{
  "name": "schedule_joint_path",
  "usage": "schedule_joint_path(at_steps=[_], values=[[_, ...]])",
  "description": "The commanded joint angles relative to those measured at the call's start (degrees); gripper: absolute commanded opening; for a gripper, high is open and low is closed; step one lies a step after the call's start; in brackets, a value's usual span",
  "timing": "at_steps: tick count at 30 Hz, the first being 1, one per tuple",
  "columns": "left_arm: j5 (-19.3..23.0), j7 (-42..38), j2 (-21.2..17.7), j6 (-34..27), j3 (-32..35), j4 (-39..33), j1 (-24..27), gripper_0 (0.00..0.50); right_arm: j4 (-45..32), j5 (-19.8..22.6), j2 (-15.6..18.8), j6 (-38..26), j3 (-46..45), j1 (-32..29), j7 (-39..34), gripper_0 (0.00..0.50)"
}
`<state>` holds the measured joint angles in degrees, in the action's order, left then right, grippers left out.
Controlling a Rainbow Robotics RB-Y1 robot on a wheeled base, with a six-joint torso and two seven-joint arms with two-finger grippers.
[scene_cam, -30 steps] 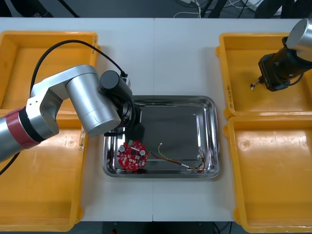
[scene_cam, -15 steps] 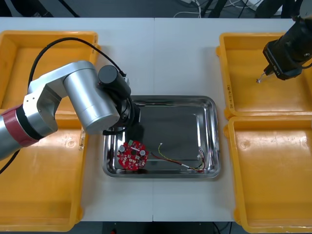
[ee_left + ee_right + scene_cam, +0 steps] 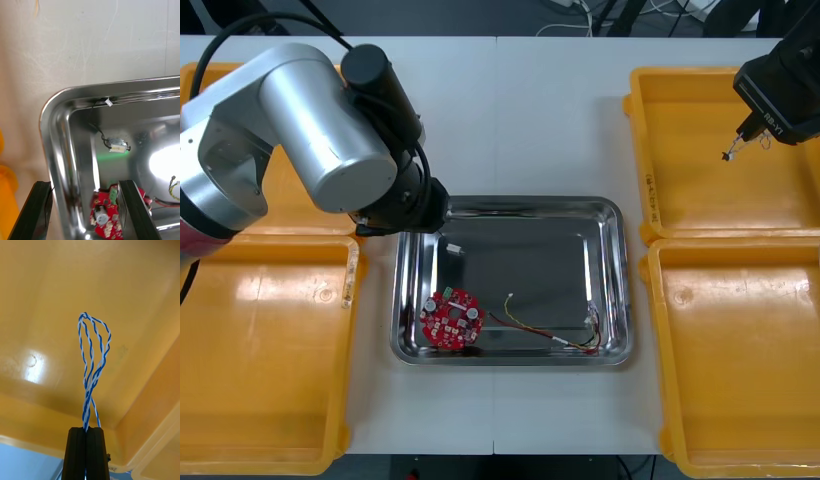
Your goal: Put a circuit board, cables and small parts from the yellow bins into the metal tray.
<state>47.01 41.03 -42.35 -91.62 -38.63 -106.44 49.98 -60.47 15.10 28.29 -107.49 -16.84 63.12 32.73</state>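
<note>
- Right wrist view: right gripper (image 3: 86, 429) clenched on twisted blue and white cable (image 3: 93, 367) above yellow bin (image 3: 45, 296); undelivered.
- Left gripper (image 3: 84, 183) released over metal tray (image 3: 52, 108), far left corner.
- Already in tray: circuit board (image 3: 450, 319), red and yellow cable (image 3: 540, 333), small metal part (image 3: 117, 144).

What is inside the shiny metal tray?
Inside the metal tray lie a round red circuit board, a red and yellow cable and a small metal part on a black cable. The left arm hides its far left corner in the front view.
</note>
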Motion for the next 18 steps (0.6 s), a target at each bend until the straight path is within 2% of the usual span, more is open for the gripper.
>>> schedule_joint_path(at_steps=[1,4,9,18], values=[[2.7,7.9,-3.4,-2.0,4.6,-1.2,3.3,0.500,-9.3,1.0,0.4,-2.5,3.8,-2.8,7.0,0.000],[5.2,10.3,-4.5,-2.5,7.8,0.8,3.4,0.500,-15.3,1.4,0.4,-2.5,5.1,-5.5,10.1,0.000],[6.9,15.0,-5.0,-3.4,11.8,5.6,4.0,0.500,-21.5,2.7,0.4,-2.5,6.0,-7.7,14.1,0.000],[5.6,22.4,-5.7,-3.7,15.3,15.2,5.2,0.500,-28.7,4.4,0.4,-2.5,12.1,-9.0,22.5,0.000]])
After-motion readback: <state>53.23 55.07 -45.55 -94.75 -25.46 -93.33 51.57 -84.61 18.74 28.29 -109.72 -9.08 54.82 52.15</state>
